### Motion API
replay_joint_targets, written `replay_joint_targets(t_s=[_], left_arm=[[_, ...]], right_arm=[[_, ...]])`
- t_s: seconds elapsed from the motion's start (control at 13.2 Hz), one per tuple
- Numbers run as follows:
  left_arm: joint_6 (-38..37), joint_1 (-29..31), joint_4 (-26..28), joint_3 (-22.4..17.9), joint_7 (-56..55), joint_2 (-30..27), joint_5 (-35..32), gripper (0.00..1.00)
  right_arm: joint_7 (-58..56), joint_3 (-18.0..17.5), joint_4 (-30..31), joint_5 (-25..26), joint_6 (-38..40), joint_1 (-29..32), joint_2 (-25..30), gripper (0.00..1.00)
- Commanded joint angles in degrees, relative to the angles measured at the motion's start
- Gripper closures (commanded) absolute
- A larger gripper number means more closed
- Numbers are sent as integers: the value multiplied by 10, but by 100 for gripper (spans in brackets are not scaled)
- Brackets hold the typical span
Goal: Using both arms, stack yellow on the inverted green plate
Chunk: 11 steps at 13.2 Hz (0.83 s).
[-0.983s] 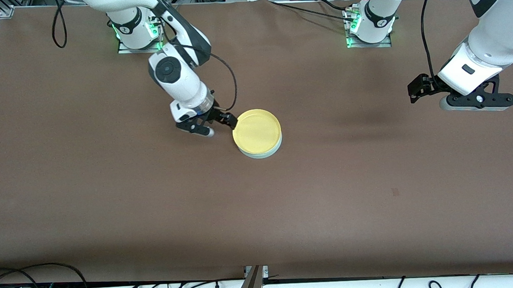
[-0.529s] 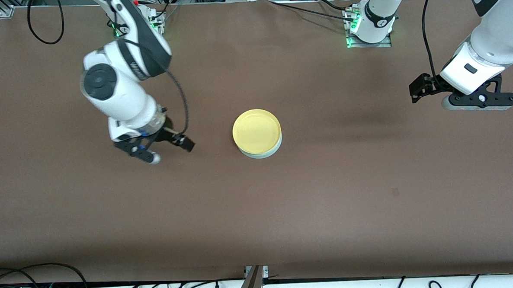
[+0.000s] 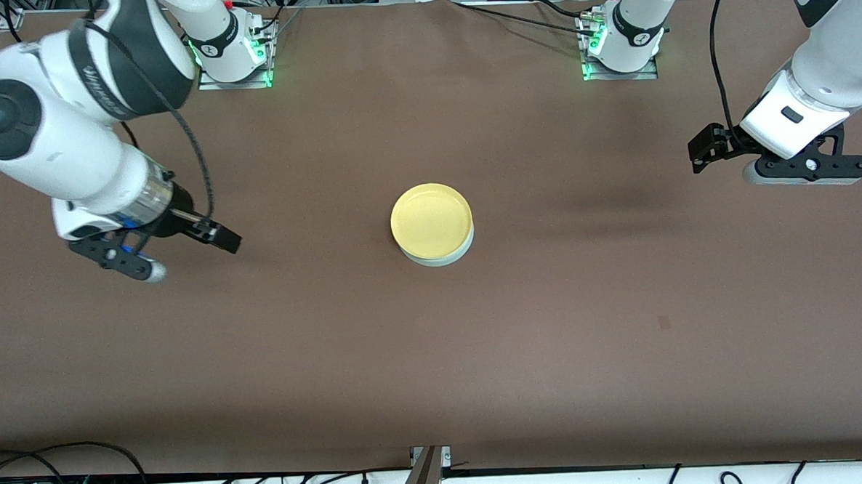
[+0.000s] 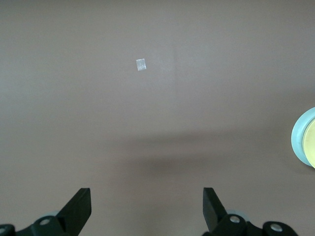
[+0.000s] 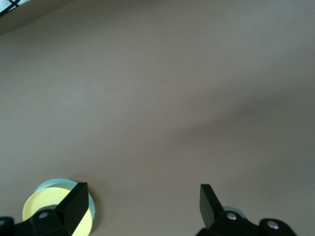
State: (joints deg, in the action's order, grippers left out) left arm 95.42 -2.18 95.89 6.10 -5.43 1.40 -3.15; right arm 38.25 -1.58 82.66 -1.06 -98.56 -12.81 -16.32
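The yellow plate (image 3: 430, 219) sits upright on the inverted green plate (image 3: 440, 260) at the table's middle; only the green plate's rim shows beneath it. My right gripper (image 3: 115, 261) is open and empty, up over bare table toward the right arm's end, well apart from the stack. My left gripper (image 3: 806, 173) is open and empty, waiting over bare table at the left arm's end. The right wrist view shows the open right gripper (image 5: 142, 204) with the yellow plate (image 5: 54, 212) and green rim (image 5: 51, 184) beside one finger. The left wrist view shows the open left gripper (image 4: 147, 206) and the green rim (image 4: 298, 135).
The brown table (image 3: 436, 358) carries a small pale mark (image 3: 664, 323) nearer the front camera, which also shows in the left wrist view (image 4: 141, 64). Cables (image 3: 85, 482) lie along the front edge. The two arm bases (image 3: 230, 54) stand at the back.
My right gripper has drawn away from the yellow plate's rim and swung toward the right arm's end of the table. The stack and the left arm have stayed put.
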Motion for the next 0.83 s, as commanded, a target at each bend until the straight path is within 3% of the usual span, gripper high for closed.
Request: replay_joint_targets(t_s=[0.0,0.38,0.76], left_arm=[[-11,2,-6,0,2,-4,0,0],[-11,2,-6,0,2,-4,0,0],[-11,1,-6,0,2,-4,0,0]], right_arm=[[-49,25,-9,3,40,-3,21,0],[-212,26,92,0,85,57,147,0],[-295,28,93,7,164,65,167,0]])
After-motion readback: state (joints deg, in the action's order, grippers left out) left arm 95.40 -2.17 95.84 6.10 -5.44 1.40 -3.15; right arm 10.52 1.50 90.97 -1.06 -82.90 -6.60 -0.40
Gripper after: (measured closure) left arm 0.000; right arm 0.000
